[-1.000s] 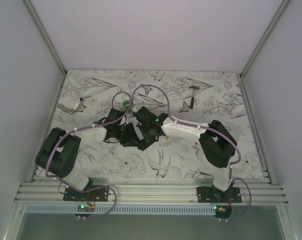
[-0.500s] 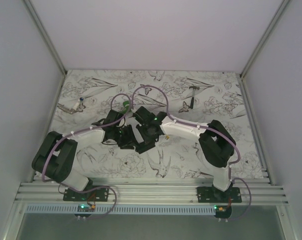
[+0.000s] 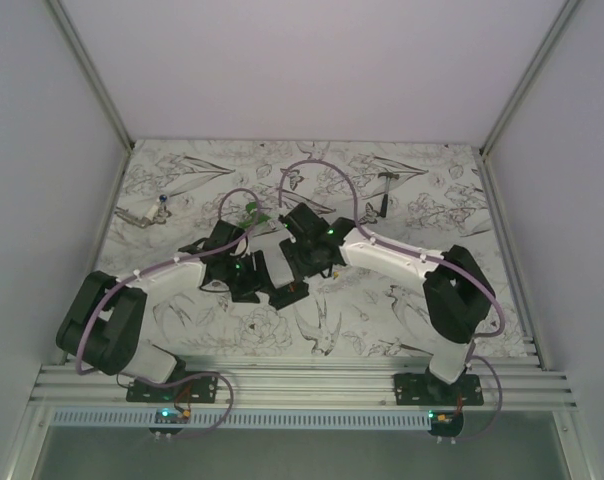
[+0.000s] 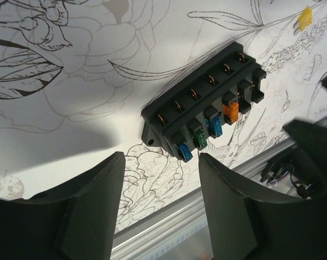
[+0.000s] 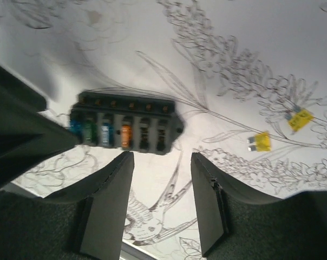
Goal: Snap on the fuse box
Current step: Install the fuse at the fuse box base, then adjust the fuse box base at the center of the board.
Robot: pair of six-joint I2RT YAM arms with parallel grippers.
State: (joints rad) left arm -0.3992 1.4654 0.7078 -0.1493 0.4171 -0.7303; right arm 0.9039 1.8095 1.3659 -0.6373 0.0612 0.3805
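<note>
The fuse box (image 4: 207, 116) is a black oblong box lying flat on the flower-printed table. Its slots face up, holding blue, green and orange fuses. In the left wrist view it lies just beyond my left gripper (image 4: 161, 181), which is open with only the tablecloth between its fingers. The right wrist view shows the same fuse box (image 5: 125, 127) just past my right gripper (image 5: 161, 189), also open and empty. From above, both wrists meet over mid-table and leave the box mostly in view.
Two loose yellow fuses (image 5: 261, 142) (image 5: 300, 120) lie on the cloth to the right of the box. A small dark hammer-shaped tool (image 3: 385, 190) lies at the back right, a green piece (image 3: 252, 208) behind the left wrist. The aluminium rail (image 4: 169, 216) runs along the near edge.
Both grippers have opened. The right wrist has risen a little, and the left arm has shifted only slightly. The fuse box now lies free on the table.
</note>
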